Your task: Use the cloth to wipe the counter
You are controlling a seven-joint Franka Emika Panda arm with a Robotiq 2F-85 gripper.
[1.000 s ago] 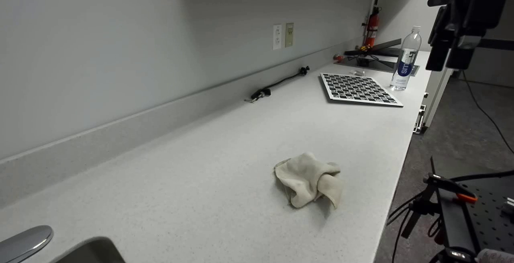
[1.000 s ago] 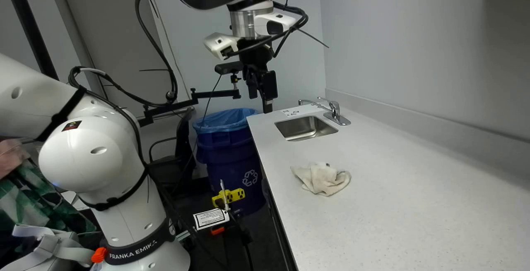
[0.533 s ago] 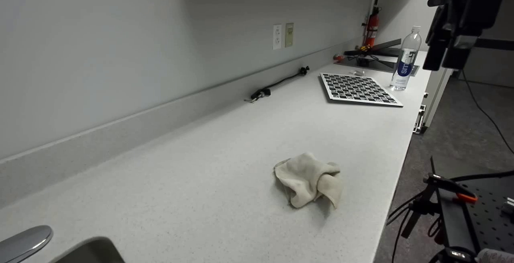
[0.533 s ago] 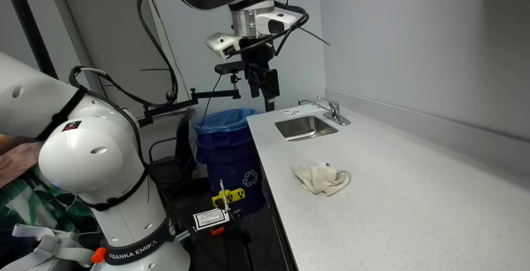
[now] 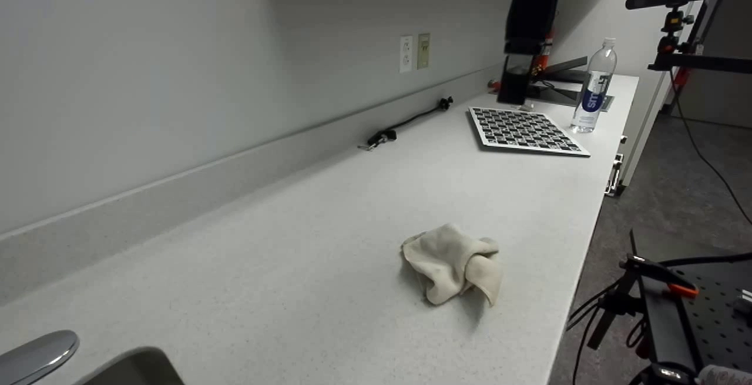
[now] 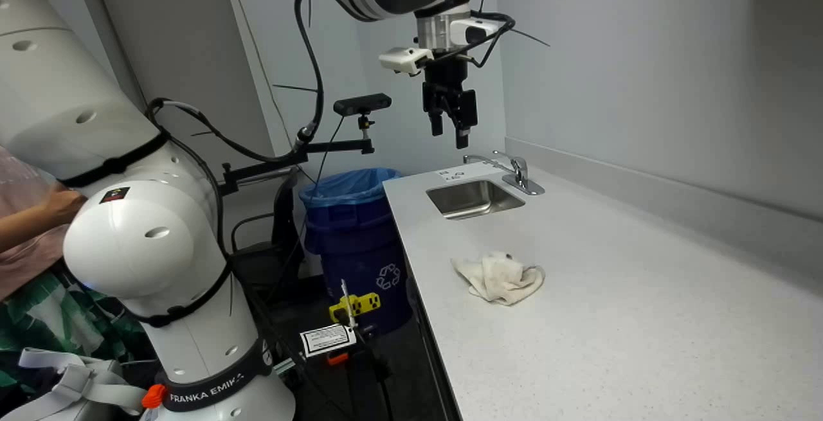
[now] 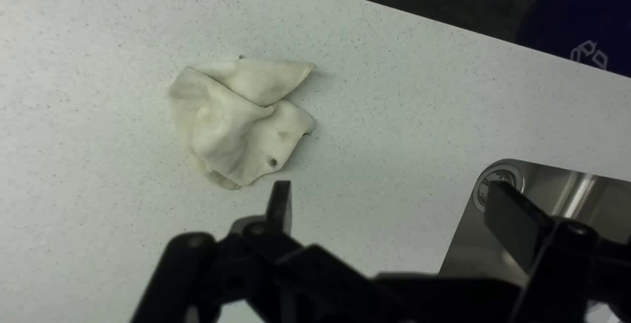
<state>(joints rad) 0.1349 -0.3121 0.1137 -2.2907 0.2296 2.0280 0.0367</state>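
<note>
A crumpled pale cloth (image 7: 236,121) lies on the white surface (image 6: 643,324) as I hold my claw (image 6: 449,132) above, well apart from it, jaws spread wide and gripping nothing. A faucet (image 6: 522,178) stands beside the steel sink (image 6: 474,200); in an exterior view, a checkered board (image 5: 524,131) lies beside an upright bottle (image 5: 593,92).

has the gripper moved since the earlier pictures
Yes: in an exterior view, the gripper has shifted rightward and up in the picture, nearer to the faucet.
</note>
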